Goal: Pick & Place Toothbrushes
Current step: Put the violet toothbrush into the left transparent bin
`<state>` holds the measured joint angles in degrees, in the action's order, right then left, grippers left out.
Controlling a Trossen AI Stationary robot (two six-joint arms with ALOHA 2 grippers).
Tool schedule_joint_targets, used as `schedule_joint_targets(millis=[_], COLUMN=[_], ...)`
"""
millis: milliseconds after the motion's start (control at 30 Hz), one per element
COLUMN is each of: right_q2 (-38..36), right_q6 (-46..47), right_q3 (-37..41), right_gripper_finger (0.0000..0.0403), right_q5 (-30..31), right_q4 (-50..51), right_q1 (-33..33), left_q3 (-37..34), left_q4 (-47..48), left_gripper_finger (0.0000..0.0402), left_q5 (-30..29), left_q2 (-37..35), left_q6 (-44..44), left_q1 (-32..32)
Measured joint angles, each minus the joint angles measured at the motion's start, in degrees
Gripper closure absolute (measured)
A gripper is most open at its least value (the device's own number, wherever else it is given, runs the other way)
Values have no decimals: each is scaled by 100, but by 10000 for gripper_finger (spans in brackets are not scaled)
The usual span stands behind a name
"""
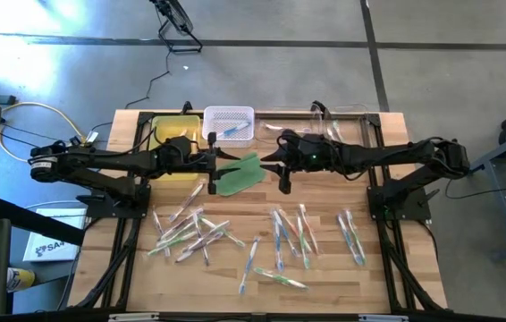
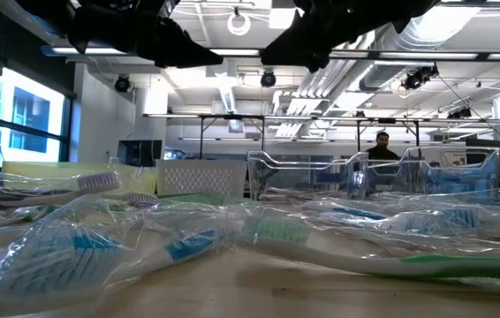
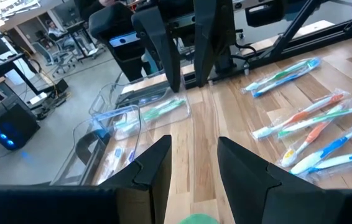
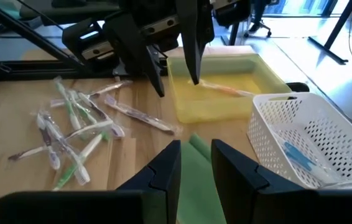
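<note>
The left tool (image 1: 210,162) and the right tool (image 1: 282,179) hover over the back half of the tabletop (image 1: 324,268), facing each other across a flat green pad (image 1: 238,175) that lies between them. In each wrist view that tool's own dark fingers (image 3: 154,167) stand a narrow gap apart with nothing between them; the right tool's fingers (image 4: 166,163) frame the green pad below.

The toothbrushes (image 1: 280,234) lie scattered on the tabletop in front of both tools, nearer the front edge, most in clear wrappers. One cluster (image 1: 186,231) sits in front of the left tool, its handles crossing at mixed slants. Those in front of the right tool (image 1: 351,234) lie mostly with their long axes running front to back.

Behind the left tool sit a yellow bin (image 1: 174,131) and a white mesh basket (image 1: 229,114) holding one blue toothbrush (image 1: 231,133) lying slanted. Clear trays (image 1: 347,121) stand behind the right tool.
</note>
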<state>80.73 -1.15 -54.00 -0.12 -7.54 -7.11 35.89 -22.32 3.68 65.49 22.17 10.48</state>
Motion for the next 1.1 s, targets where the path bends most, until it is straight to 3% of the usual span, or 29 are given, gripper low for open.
schedule_joint_targets(millis=[267, 467, 1100], right_q2=[0, -201, -2289], right_q6=[-6, 153, 85], right_q3=[84, 736, 2674], right_gripper_finger=[342, 363, 367], right_q5=[-49, -970, -1095], right_q4=[-276, -1526, -2236], right_q1=[-32, -244, -365], left_q3=[1, 0, 1], left_q4=[15, -12, -25], left_gripper_finger=[277, 277, 277], left_q5=[-2, -2, -2], left_q2=[0, 1, 2], left_q6=[0, 1, -146], left_q1=[0, 0, 0])
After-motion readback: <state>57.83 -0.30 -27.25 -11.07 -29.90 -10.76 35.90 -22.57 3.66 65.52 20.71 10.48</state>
